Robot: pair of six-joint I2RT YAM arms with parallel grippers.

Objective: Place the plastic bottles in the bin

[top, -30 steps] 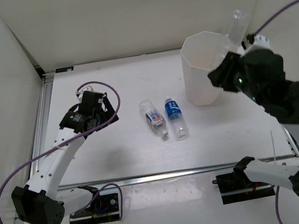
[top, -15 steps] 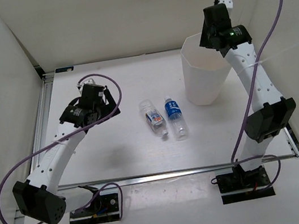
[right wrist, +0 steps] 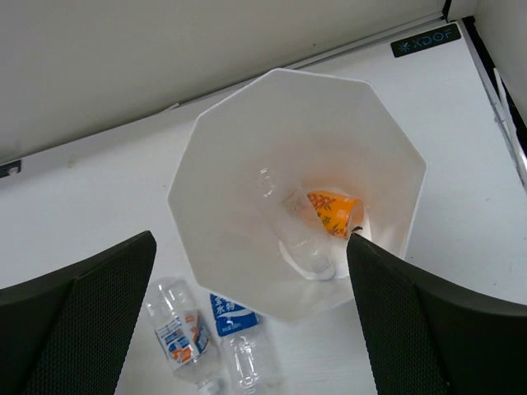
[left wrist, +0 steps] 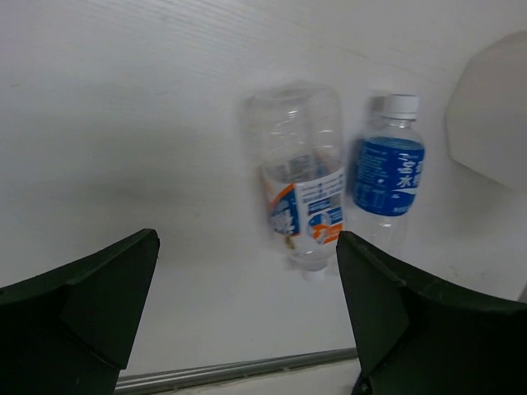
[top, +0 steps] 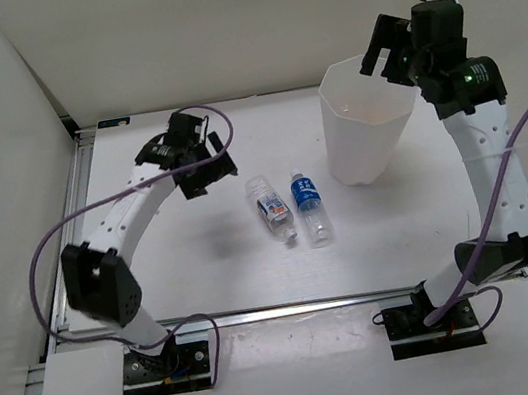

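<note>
- The left gripper [top: 211, 171] hangs over the left-centre of the white table [top: 205, 268], up towards the far side. Its dark fingers [left wrist: 82, 304] are spread wide with nothing between them.
- Just right of it, a clear bottle with a white-red-blue label [top: 270, 209] lies flat on the table. In the left wrist view it sits in the gap between the spread fingers but below them, untouched.
- The clear bottle with a blue label [top: 310, 207] lies right beside it, roughly parallel. From above the two look almost touching near their lower ends, though I cannot tell if they actually meet. Its white cap [left wrist: 402, 104] shows in the left wrist view.
- Further right and towards the back stands the bin [top: 364, 155], upright and open-topped, clear of the two bottles on the table.
- Looking down into the bin through the right wrist camera, an unlabelled clear bottle [right wrist: 296, 234] lies at the bottom. The short orange bottle [right wrist: 333, 212] is against it on its right.
- The right gripper [top: 379, 48] is poised above the bin's far-right rim, tilted steeply. Its fingers [right wrist: 90, 313] are parted wide and empty, framing the bin's mouth.
</note>
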